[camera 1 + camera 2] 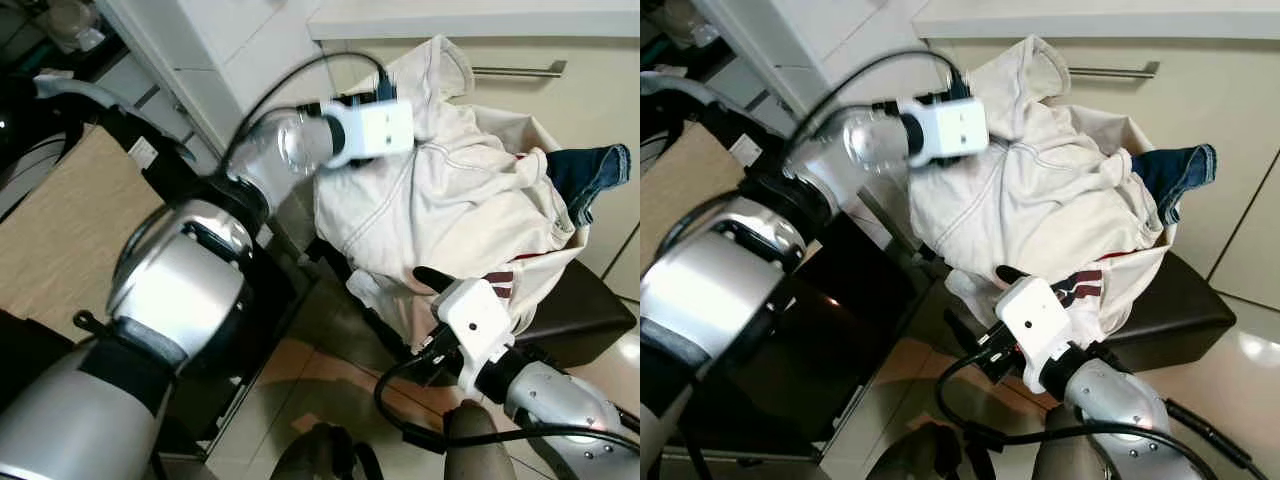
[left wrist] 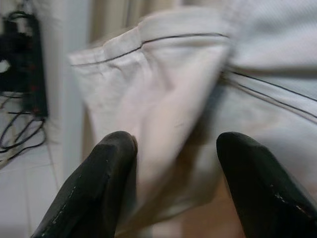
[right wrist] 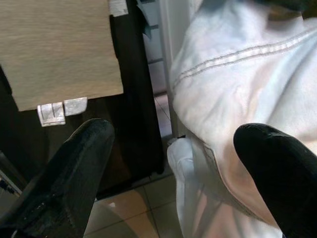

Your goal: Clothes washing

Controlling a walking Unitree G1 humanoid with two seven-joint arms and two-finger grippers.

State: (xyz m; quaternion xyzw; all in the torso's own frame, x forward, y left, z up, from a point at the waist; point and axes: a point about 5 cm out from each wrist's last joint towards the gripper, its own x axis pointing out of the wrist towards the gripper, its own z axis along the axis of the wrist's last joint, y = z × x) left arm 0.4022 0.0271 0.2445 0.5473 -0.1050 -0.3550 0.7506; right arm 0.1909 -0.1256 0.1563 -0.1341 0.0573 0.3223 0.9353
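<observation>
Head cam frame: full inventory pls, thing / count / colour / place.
Cream garment: 1, off-white with dark stitching, heaped on top of the pile.
Denim item: 1, dark blue, sticking out at the pile's right.
Striped cloth: 1, white with dark red stripes, low in the pile.
Stool: 1, dark brown, under the pile.
Cabinet handle: 1, metal bar, on the cream cabinet behind.
Power strip: 1, black, with cables, by the wall.
Left end effector: open, fingers either side of a cream fold.
Right end effector: open, at the pile's lower edge.
</observation>
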